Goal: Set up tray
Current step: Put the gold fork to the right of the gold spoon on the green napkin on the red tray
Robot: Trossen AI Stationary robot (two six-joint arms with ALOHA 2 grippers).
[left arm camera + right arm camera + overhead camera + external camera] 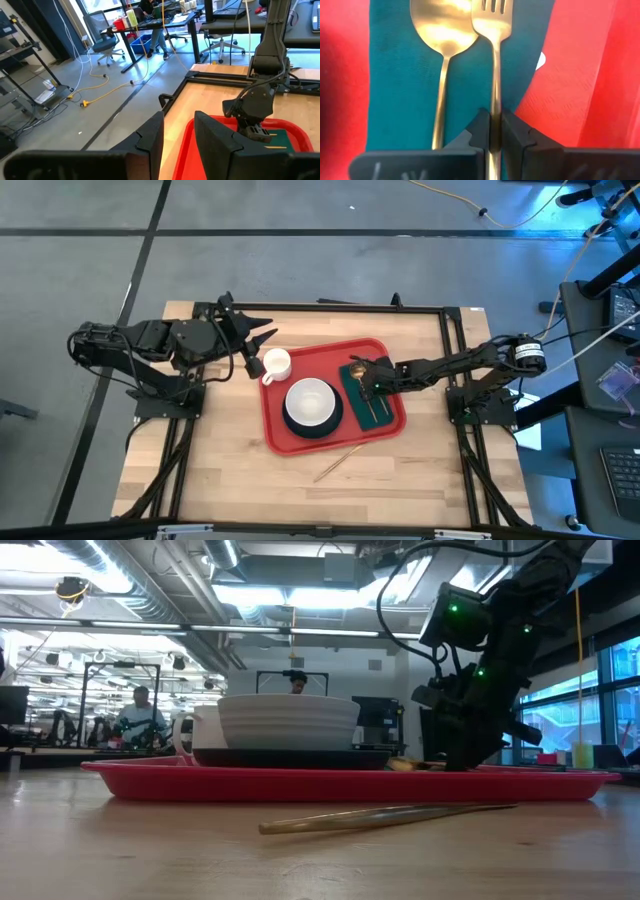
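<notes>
In the low view a gold utensil [385, 817], likely a knife or chopstick, lies nearest on the wooden table [120, 850], at lower centre and just in front of the red tray [300, 783]. The high view shows the tray at frame centre, carrying a white bowl [311, 401] on a dark plate [303, 427], a white cup [275, 364] at its upper-left corner and a dark green napkin [368, 398] toward its right side.

The right gripper [494, 131] is down on the napkin, its jaws pinched tight on the handle of a gold fork [492, 60] lying just beside a gold spoon [441, 40].

Farther off, the left gripper [262, 335] hovers at the tray's upper-left corner, near the cup, jaws parted and holding nothing.

The risk is that lifting away before the jaws release would drag the fork askew, knock the spoon or rumple the napkin. The loose utensil is still off the tray.

No brand, label or writing is legible.
</notes>
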